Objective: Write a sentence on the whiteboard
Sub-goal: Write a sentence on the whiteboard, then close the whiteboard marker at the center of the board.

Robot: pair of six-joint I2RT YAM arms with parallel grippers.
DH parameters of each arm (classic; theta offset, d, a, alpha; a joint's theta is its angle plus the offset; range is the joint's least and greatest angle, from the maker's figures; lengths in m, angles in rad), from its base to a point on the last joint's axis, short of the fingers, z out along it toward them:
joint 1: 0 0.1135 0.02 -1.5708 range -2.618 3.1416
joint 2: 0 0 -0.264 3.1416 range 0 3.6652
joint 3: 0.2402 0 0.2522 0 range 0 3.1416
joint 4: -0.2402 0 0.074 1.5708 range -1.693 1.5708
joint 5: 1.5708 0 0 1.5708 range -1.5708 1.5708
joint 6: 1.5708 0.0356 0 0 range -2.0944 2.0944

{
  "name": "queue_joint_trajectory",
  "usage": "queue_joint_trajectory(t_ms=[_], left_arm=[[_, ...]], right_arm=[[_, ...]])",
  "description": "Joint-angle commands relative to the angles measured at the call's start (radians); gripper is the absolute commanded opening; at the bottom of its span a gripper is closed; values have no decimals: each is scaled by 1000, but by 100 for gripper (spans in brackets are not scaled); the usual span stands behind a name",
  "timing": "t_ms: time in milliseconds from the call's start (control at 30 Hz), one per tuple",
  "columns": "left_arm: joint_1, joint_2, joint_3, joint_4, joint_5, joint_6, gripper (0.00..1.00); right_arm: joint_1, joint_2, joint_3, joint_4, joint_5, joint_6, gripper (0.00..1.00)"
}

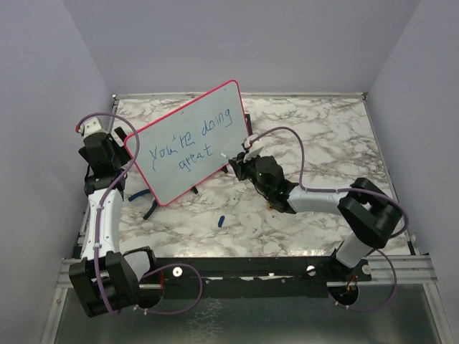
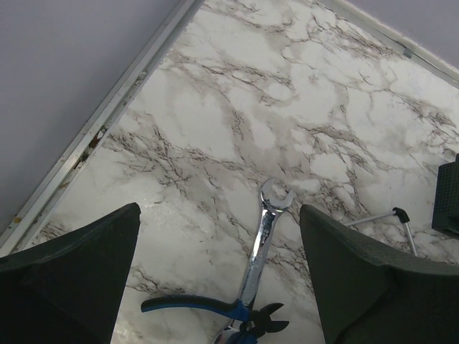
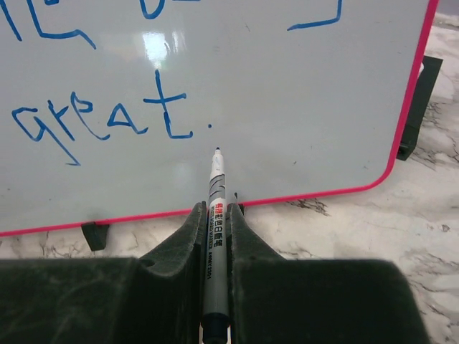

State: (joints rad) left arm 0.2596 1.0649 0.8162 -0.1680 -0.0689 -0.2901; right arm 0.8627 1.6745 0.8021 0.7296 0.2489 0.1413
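- Looking at whiteboard [image 1: 208,107] propped tilted on table [image 1: 323,136], centre-left.
- Reading blue sentence [image 1: 188,147] "you're doing great" on it, two lines.
- Spotting left gripper [image 2: 219,215] gaping wide above wrench [image 2: 262,236].
- Catching right gripper [image 3: 216,211] pinching marker [image 3: 216,175], tip near board under "great".

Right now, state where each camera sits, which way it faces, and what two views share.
Top external: above and behind the arm bases, looking down on the marble table, whiteboard, left arm and right arm.
Left wrist: on the left arm, facing down at a wrench and blue pliers; open left gripper frames it.
Right wrist: facing the whiteboard; right gripper shut on a marker.
Shared: top and right wrist show the blue sentence.
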Motion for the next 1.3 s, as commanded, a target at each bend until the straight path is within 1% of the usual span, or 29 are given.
queue_joint_trajectory(t_ms=[0,167,367,633,733,867,900,967,1033,1100,1133,1167,1200,1267], left_arm=[[-11,-9,4,-28,-45,4,94],[-11,-21,8,-49,-122,11,96],[-8,-55,-1,-96,-258,32,99],[17,-107,26,-156,-415,59,99],[20,-125,38,-169,-507,73,99],[21,-128,75,-170,-721,106,99],[21,-132,92,-175,-741,112,99],[20,-147,131,-175,-727,123,99],[19,-155,196,-190,-674,128,99],[12,-148,286,-229,-593,137,99],[9,-137,342,-255,-531,148,99],[2,-117,401,-294,-481,158,97],[-26,-100,464,-334,-447,159,96],[-120,-74,558,-381,-405,171,93]], right_arm=[[-1,-124,-72,-40,8,24,0],[-1,-226,-120,-120,45,40,0],[-1,-332,-162,-160,76,45,0],[-1,-461,-184,-223,93,36,0],[-1,-518,-197,-253,101,36,0],[-1,-577,-202,-302,120,30,0],[-1,-589,-201,-318,126,29,0],[-1,-615,-197,-349,146,26,0],[-1,-643,-191,-395,163,17,0],[-1,-671,-184,-435,190,17,0],[-1,-683,-179,-457,203,19,1],[-1,-695,-173,-485,214,21,0],[-1,-703,-166,-512,219,23,0],[-2,-709,-140,-576,215,32,1]])
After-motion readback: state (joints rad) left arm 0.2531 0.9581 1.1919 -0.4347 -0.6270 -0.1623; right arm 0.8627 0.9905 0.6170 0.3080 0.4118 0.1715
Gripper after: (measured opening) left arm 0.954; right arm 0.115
